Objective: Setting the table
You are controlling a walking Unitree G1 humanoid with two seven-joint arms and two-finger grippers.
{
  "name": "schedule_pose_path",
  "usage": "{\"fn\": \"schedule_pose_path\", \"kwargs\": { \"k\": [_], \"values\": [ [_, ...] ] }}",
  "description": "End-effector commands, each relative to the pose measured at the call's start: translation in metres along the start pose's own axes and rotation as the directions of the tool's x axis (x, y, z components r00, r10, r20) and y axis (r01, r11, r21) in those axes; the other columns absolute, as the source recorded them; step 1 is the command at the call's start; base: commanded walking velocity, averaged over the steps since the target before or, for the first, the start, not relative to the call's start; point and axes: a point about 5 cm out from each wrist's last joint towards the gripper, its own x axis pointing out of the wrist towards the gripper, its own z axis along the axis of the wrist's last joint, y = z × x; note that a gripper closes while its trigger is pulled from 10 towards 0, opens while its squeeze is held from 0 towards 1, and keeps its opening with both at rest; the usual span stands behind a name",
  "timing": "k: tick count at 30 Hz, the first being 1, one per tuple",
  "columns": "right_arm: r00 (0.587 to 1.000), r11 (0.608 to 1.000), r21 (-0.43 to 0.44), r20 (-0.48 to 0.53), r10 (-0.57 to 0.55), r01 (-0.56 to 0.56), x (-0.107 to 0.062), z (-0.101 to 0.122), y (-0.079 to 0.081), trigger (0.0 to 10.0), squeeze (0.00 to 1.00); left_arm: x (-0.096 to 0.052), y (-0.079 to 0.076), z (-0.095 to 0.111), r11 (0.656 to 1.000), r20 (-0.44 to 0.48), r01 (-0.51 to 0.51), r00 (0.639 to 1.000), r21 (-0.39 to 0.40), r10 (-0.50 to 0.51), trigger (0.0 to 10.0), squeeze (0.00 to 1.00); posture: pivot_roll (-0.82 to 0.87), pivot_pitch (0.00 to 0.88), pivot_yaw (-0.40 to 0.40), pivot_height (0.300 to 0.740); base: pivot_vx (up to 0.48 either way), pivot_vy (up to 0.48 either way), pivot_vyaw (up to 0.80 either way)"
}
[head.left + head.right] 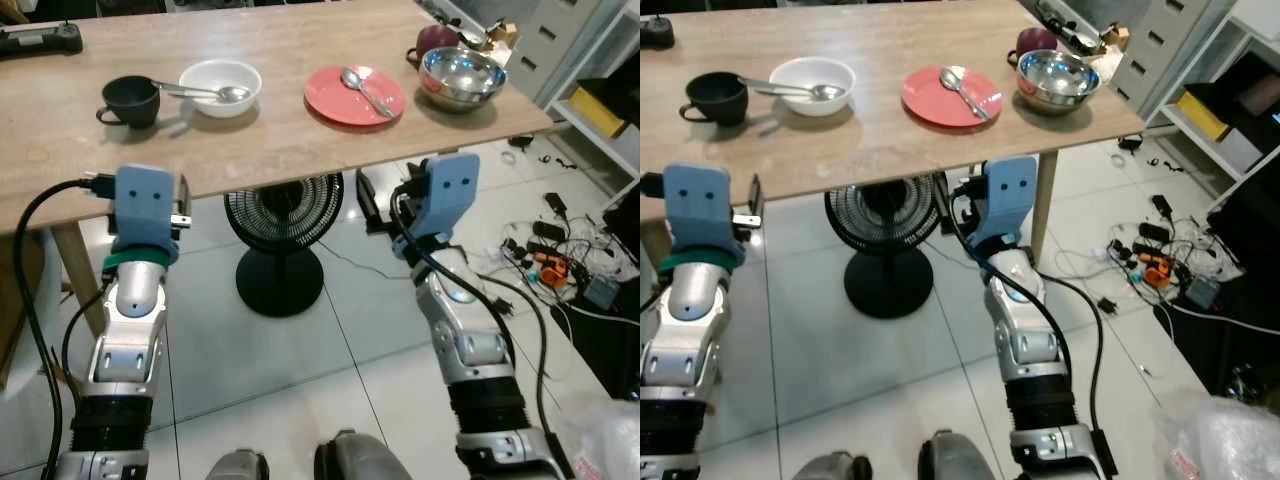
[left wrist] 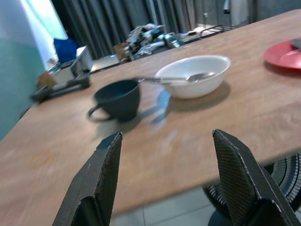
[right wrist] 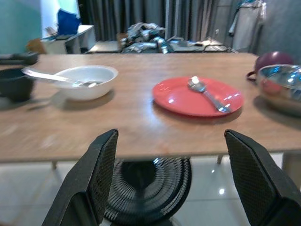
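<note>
Two grippers are moving at the near edge of the wooden desk [image 1: 280, 130], both empty. At 9 o'clock, the left gripper [image 2: 164, 179] is holding its jaws wide open, pointing toward the black cup [image 1: 131, 101] at 11 o'clock. Just beside the cup, toward 12 o'clock, the white bowl [image 1: 220, 87] is sitting with a metal spoon [image 1: 200, 92] lying across it, the spoon's handle reaching toward the cup. Near 12 o'clock, the red plate [image 1: 354, 95] is carrying a second spoon [image 1: 366, 91] laid diagonally on top. At 1 o'clock, the steel mixing bowl [image 1: 462, 77] is standing just beside the plate, with a dark purple mug [image 1: 432, 41] touching or nearly touching its far side. At 3 o'clock, the right gripper [image 3: 174, 179] is also holding its jaws wide open, facing the red plate from just below the desk edge. Under the desk, between the two arms, a black floor fan [image 1: 280, 240] is standing on the tiled floor [image 1: 330, 330]. Far right, loose cables [image 1: 540, 250] are lying scattered on the floor.
</note>
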Motion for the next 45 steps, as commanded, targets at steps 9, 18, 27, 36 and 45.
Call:
{"fn": "schedule_pose_path", "kwargs": {
  "k": [9, 18, 27, 36, 45],
  "values": [
    [0.999, 0.999, -0.005, -0.001, -0.041, 0.041, -0.003, 0.0, -0.009, 10.0, 0.0, 0.001, -0.007, 0.002, 0.999, -0.008, 0.034, 0.999, -0.012, -0.035, 10.0, 0.0, -0.1, 0.0, 0.022, 0.74, 0.472, 0.0, 0.0],
    [0.999, 0.999, -0.007, -0.003, -0.049, 0.049, -0.003, -0.002, -0.009, 10.0, 0.0, 0.001, -0.008, 0.003, 0.999, -0.009, 0.044, 0.999, -0.015, -0.044, 10.0, 0.0, -0.1, 0.0, 0.025, 0.74, 0.472, 0.0, 0.0],
    [0.998, 0.998, -0.012, -0.005, -0.06, 0.06, -0.004, -0.003, -0.012, 10.0, 0.0, 0.0, -0.017, 0.005, 0.996, -0.015, 0.086, 0.996, 0.013, -0.086, 10.0, 0.0, -0.1, 0.0, 0.031, 0.74, 0.071, 0.0, 0.0],
    [0.998, 0.998, -0.023, -0.01, -0.065, 0.065, -0.005, -0.003, -0.012, 10.0, 0.0, -0.004, -0.032, 0.005, 0.968, -0.114, 0.239, 0.962, -0.072, -0.246, 10.0, 0.0, -0.1, 0.0, 0.029, 0.74, 0.0, 0.0, 0.0],
    [0.999, 0.999, -0.023, -0.02, -0.037, 0.036, -0.008, -0.005, -0.004, 10.0, 0.0, 0.001, -0.015, 0.009, 0.947, -0.087, 0.312, 0.949, 0.083, -0.305, 10.0, 0.0, -0.09, 0.0, 0.027, 0.74, 0.0, 0.0, 0.0]
  ]
}}
